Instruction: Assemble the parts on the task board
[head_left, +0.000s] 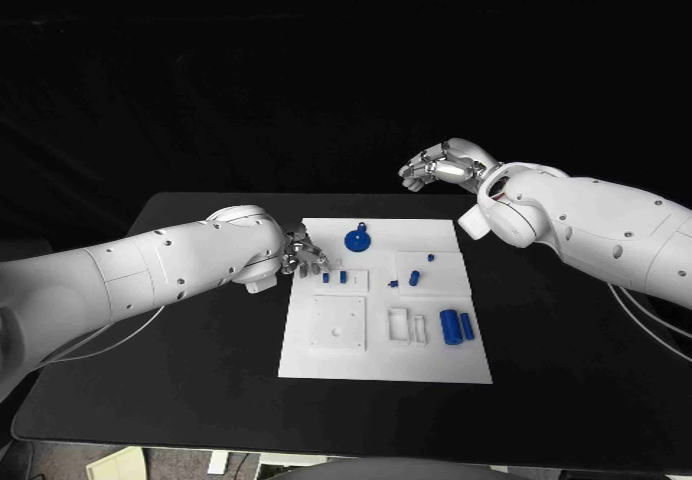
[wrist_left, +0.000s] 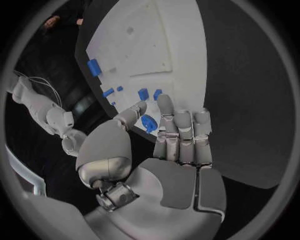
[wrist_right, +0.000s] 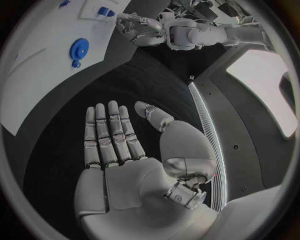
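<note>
Head view: the black table (head_left: 173, 330) carries the white task board (head_left: 382, 350) at its middle, and the two white arms reach in from either side. The left hand (head_left: 300, 252) sits at the board's far-left edge, its fingers bent and close together in the left wrist view, thumb a little apart, holding nothing. The right hand (head_left: 447, 165) hovers above the table beyond the board's far-right corner, well apart from it, palm flat and fingers straight, also empty. On the board lie the blue parts: a round disc part (head_left: 358, 240) near the far edge, two cylinders (head_left: 457, 326) side by side near the right edge, and small pieces (head_left: 338, 276) around the middle, just beside the left hand's fingertips. No part looks seated yet, so the assembly seems at its start. The risk I judge: the left hand, so near those small pieces, could brush or scatter them if it closes without aligning first, or nudge the board itself.
</note>
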